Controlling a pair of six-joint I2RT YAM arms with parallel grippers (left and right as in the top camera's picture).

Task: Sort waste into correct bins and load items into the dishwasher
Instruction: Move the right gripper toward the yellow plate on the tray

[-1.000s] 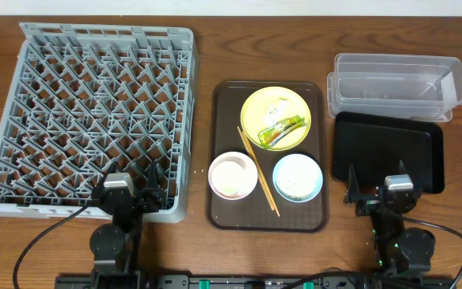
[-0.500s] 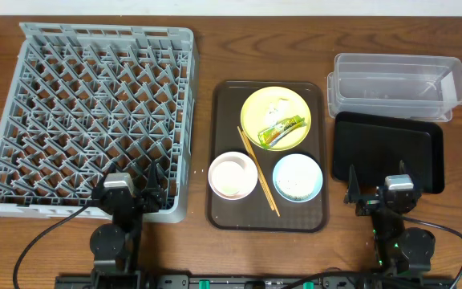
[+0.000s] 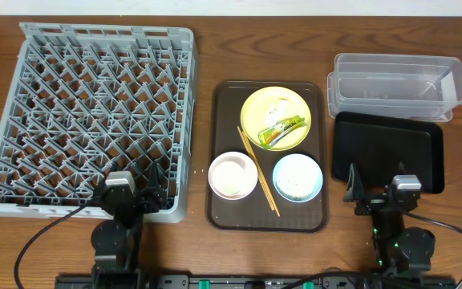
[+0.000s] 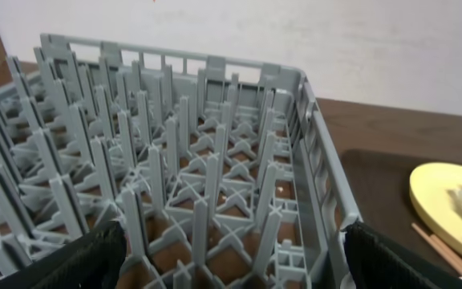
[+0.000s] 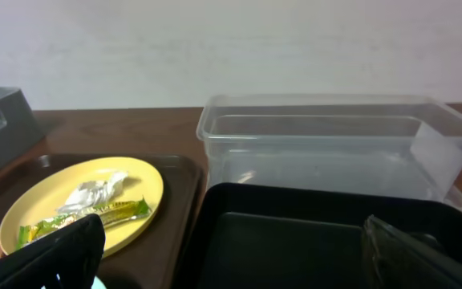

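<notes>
The grey dish rack (image 3: 95, 96) fills the left of the table and the left wrist view (image 4: 175, 160). On the brown serving tray (image 3: 224, 120) are a yellow plate (image 3: 255, 112) with a green-and-yellow wrapper (image 3: 281, 131) and a white crumpled bit (image 3: 277, 107), a white bowl (image 3: 233, 175), a light blue bowl (image 3: 297, 177) with white specks, and two chopsticks (image 3: 258, 170). The clear tub (image 3: 395, 84) and black tray (image 3: 391, 144) are on the right. My left gripper (image 3: 131, 189) is open at the rack's near edge. My right gripper (image 3: 378, 189) is open at the black tray's near edge. No separate cup shows.
The right wrist view shows the plate (image 5: 54, 217), the wrapper (image 5: 87, 218), the clear tub (image 5: 327, 144) and the black tray (image 5: 295, 233) ahead of the open fingers (image 5: 235, 257). The left fingers (image 4: 231, 265) straddle rack pegs. Bare wood lies between rack and serving tray.
My right wrist has shifted slightly to the right. Nothing else has moved.
</notes>
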